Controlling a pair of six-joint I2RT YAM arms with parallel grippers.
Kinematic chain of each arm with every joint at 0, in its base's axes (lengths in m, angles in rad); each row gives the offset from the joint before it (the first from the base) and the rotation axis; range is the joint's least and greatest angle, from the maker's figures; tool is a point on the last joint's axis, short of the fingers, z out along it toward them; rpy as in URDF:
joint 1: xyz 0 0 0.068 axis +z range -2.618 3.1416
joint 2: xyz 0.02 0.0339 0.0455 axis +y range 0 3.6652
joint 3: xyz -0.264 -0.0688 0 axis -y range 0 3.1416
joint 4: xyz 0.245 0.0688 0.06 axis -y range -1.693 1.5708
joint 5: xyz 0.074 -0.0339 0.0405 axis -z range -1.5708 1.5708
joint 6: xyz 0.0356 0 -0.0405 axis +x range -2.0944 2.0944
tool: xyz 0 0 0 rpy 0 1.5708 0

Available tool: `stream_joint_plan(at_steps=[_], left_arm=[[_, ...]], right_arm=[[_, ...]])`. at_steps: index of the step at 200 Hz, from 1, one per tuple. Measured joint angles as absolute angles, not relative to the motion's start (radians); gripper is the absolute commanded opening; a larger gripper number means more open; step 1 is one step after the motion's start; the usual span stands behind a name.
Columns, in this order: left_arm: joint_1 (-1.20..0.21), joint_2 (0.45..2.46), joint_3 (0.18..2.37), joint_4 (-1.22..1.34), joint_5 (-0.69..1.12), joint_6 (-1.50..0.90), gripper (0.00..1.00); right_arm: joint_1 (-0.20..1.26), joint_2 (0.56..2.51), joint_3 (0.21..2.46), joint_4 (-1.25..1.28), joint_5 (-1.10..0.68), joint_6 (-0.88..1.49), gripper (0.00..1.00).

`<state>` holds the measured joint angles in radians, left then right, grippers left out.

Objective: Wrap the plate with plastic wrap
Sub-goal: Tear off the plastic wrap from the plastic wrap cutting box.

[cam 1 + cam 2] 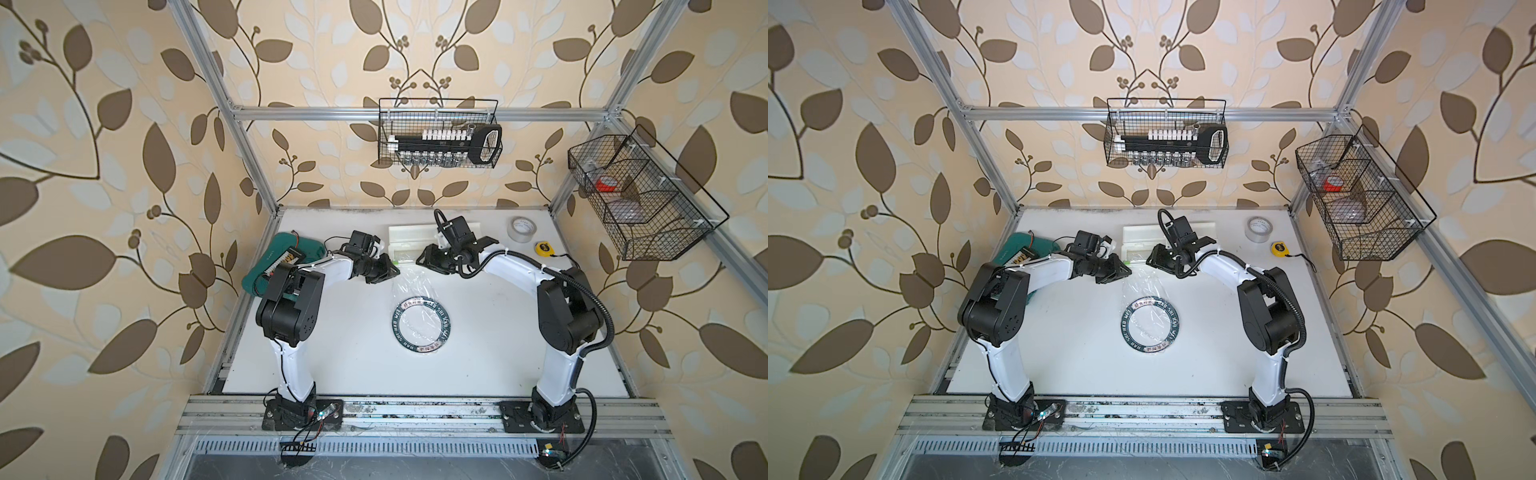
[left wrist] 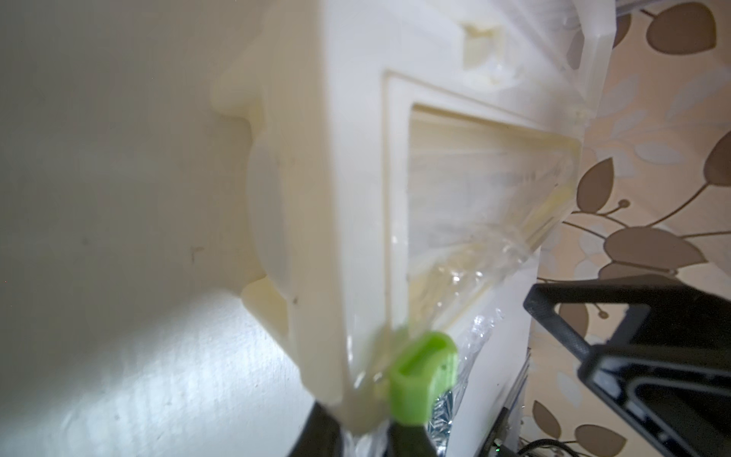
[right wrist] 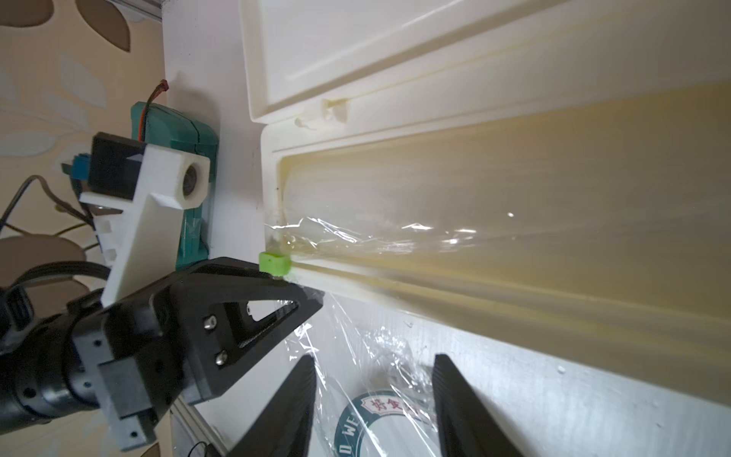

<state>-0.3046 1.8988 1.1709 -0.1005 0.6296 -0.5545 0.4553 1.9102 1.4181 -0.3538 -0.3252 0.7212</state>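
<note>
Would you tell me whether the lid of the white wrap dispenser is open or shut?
Open. In the right wrist view the lid lies folded back, leaving the dispenser box trough uncovered.

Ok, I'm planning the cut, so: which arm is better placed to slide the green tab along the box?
Probably left. The left gripper has its tips right at the green tab at the end of the box. The right gripper hangs open over the film near the plate, away from that tab.
</note>
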Motion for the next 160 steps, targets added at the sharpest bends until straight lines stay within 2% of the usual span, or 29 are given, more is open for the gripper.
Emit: stream_joint_plan(at_steps=[17,64,92,104,126,160], left_arm=[[-0.318,1.885,1.155,-0.083,0.624,-0.552,0.0],[-0.395,1.86,1.11,-0.04,0.544,-0.55,0.0],[-0.445,1.86,1.106,-0.024,0.519,-0.549,0.06],[-0.445,1.86,1.106,-0.031,0.515,-0.544,0.15],[-0.435,1.86,1.108,-0.094,0.519,-0.524,0.44],[-0.396,1.81,1.108,-0.226,0.527,-0.5,0.62]], right_arm=[[0.455,1.922,1.406,-0.313,-0.335,0.762,0.42],[0.461,1.953,1.369,-0.257,-0.371,0.842,0.35],[0.46,1.964,1.354,-0.249,-0.384,0.852,0.36],[0.46,1.964,1.354,-0.244,-0.384,0.844,0.39],[0.46,1.96,1.354,-0.243,-0.378,0.8,0.46],[0.463,1.9,1.335,-0.248,-0.352,0.683,0.55]])
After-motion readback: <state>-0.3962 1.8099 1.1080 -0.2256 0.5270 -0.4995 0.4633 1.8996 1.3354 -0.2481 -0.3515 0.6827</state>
